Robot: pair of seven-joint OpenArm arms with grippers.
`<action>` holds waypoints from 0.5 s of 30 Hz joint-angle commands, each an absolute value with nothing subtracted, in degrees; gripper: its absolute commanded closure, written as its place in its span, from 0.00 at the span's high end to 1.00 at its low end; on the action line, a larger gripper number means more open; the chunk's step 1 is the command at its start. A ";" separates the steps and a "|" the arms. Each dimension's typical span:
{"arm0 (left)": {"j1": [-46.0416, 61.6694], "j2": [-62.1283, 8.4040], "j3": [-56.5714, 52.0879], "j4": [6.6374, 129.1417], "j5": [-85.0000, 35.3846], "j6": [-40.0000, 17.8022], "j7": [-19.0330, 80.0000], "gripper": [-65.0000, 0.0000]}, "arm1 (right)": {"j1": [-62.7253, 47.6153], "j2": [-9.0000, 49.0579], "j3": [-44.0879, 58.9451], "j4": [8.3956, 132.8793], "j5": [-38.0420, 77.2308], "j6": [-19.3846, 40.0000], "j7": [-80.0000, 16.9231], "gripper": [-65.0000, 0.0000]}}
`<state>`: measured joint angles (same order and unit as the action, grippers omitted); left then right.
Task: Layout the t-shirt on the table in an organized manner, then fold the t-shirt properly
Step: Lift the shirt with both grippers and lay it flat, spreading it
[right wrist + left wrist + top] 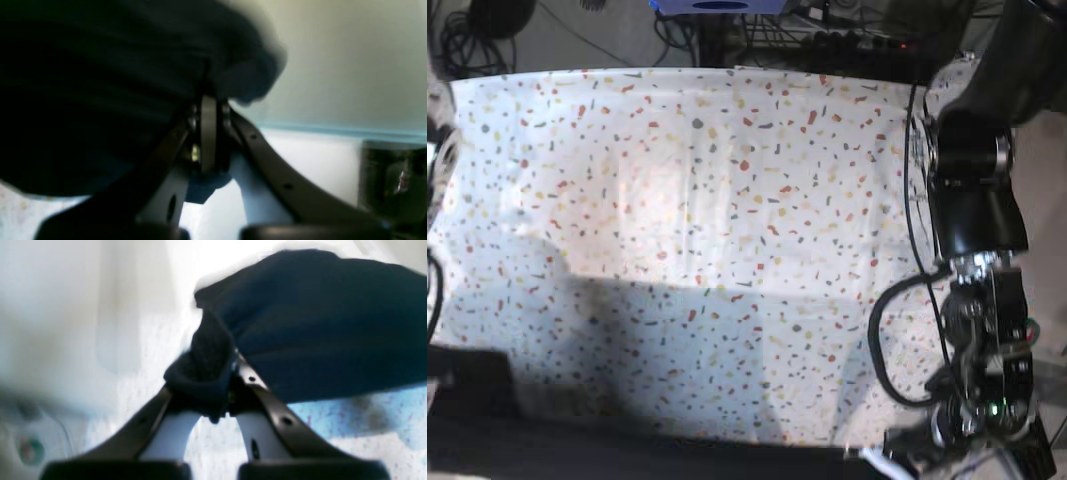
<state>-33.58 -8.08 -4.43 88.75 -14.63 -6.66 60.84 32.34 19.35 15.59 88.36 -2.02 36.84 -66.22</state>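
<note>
My left gripper (pixel 218 391) is shut on a bunched fold of the black t-shirt (pixel 317 333), which hangs above the speckled table (pixel 367 446). My right gripper (pixel 208 133) is shut on another part of the t-shirt (pixel 100 100), whose dark mass fills the left of that view. In the base view the table (pixel 727 180) lies bare under a large shadow. A black band along the bottom edge (pixel 627 455) may be the lifted shirt; I cannot tell. The left arm (pixel 972 200) stands at the right; its gripper shows there in part.
Cables and equipment (pixel 727 20) sit beyond the table's far edge. A dark blurred object (pixel 390 180) is at the right of the right wrist view. A pale round part with a green and red mark (pixel 30 450) is at the left wrist view's lower left.
</note>
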 commanded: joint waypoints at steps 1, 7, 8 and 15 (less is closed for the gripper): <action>-31.69 -8.48 -5.14 90.15 -14.37 -6.73 60.00 0.00 | 30.02 19.21 18.77 89.98 -2.95 36.79 -65.19 0.00; -13.23 -8.66 -3.12 85.58 -14.20 -6.73 49.01 0.00 | 11.65 11.91 31.96 79.87 -2.77 36.97 -50.15 0.00; -11.30 -8.66 -3.30 84.44 -14.20 -6.73 47.78 0.00 | 9.98 11.91 33.27 78.02 -2.77 37.14 -48.84 0.00; -0.22 -10.07 -3.74 83.03 -14.29 -6.73 47.16 0.00 | 0.75 11.12 40.48 75.82 -2.68 38.02 -47.34 0.00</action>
